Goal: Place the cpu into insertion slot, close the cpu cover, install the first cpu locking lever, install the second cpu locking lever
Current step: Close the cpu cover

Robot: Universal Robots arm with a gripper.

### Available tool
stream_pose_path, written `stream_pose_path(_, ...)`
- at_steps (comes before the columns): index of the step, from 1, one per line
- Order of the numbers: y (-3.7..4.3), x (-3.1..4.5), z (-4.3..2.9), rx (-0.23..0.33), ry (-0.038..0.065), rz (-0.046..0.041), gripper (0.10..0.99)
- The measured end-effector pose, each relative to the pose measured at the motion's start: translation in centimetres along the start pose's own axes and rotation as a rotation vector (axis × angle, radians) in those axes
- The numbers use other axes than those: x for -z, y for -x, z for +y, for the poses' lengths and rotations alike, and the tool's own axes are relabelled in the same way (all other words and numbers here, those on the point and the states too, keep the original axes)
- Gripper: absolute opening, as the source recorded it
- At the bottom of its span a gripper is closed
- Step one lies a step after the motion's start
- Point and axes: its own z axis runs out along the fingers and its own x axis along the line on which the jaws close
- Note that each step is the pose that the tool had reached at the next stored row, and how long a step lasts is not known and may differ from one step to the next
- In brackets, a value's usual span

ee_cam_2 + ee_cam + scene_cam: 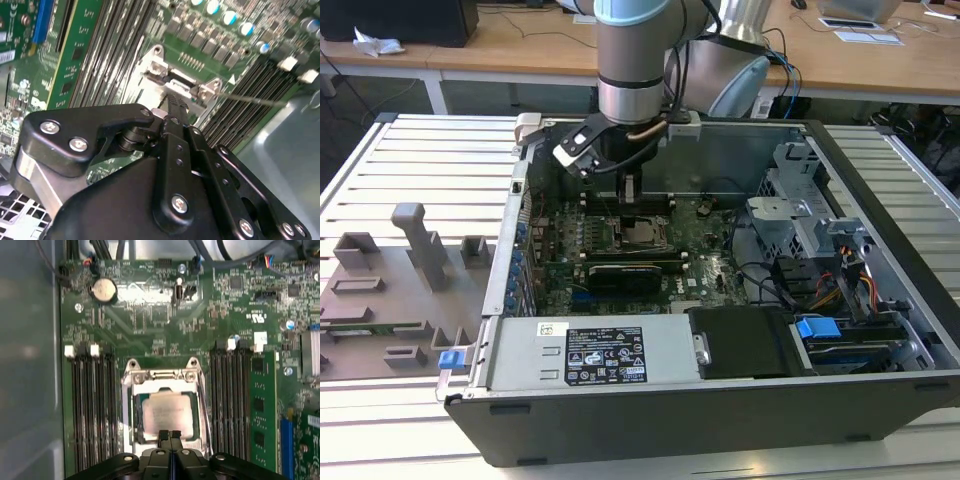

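You see the cpu lying flat, dull silver-tan, framed by the silvery cover; your end effector, fingers pressed together, hides one edge.

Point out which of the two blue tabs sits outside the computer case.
The blue tab at the exterior view's left, sticking out past the case wall beside the grey tray. The other blue tab lies inside the case.
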Motion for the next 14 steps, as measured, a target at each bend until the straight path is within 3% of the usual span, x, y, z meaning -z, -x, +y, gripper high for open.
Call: stream_pose_path(14, -0.02, -1.01, -1.73, 0.0, 0.0, 0.0004, 0.106)
